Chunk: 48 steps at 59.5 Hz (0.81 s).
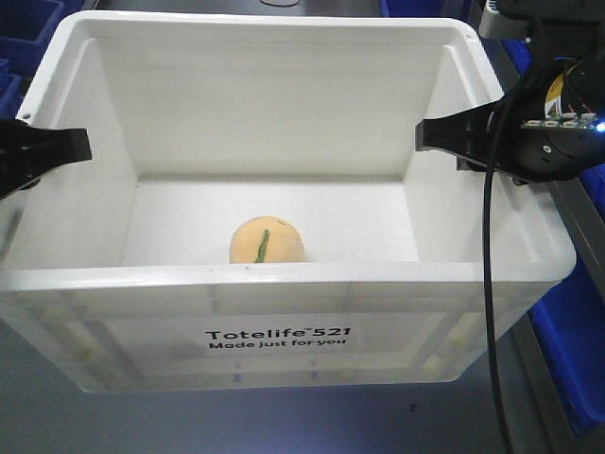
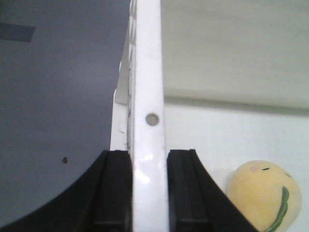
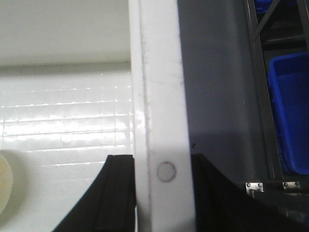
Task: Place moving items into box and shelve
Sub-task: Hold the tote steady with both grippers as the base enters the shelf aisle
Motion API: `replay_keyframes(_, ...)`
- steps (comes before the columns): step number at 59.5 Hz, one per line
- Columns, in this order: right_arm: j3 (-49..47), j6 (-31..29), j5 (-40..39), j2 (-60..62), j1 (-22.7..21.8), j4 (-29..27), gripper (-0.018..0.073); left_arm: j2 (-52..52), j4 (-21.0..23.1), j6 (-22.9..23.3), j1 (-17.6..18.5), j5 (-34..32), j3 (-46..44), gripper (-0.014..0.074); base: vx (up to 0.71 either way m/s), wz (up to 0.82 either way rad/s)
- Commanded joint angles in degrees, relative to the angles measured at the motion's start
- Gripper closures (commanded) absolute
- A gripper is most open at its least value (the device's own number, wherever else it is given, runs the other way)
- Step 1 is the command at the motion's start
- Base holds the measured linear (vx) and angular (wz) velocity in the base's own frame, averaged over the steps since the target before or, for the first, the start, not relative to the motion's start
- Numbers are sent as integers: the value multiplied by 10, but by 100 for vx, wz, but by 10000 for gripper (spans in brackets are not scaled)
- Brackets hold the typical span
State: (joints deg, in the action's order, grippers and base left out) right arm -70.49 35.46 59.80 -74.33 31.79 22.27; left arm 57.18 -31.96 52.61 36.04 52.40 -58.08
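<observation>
The white ribbed box (image 1: 284,284), printed "Totelife 521", fills the front view. One of the moving items, a pale orange-yellow plush ball (image 1: 267,241) with a green stripe, lies on its floor near the front wall. It also shows in the left wrist view as the ball (image 2: 263,193) with a small stitched face, and at the left edge of the right wrist view as a pale ball (image 3: 4,186). My left gripper (image 1: 47,151) (image 2: 149,154) is shut on the box's left rim (image 2: 147,72). My right gripper (image 1: 454,142) (image 3: 163,159) is shut on the right rim (image 3: 157,96).
Blue plastic bins stand to the right (image 1: 577,350) (image 3: 289,111) and at the far left corner (image 1: 24,24). A metal shelf frame (image 3: 260,48) runs beside the right bin. Dark grey table top (image 2: 58,96) lies outside the box's left wall.
</observation>
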Motion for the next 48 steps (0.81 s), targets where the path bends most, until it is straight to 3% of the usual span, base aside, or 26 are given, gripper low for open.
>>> replay_keyframes(1, -27, -1, -49, 22, -3, 33, 477, -16, -42, 5, 2, -79, -26, 432, 35, 0)
replay_keyframes(48, -27, -1, -49, 22, -3, 33, 477, -16, -42, 5, 2, -79, -26, 432, 33, 0)
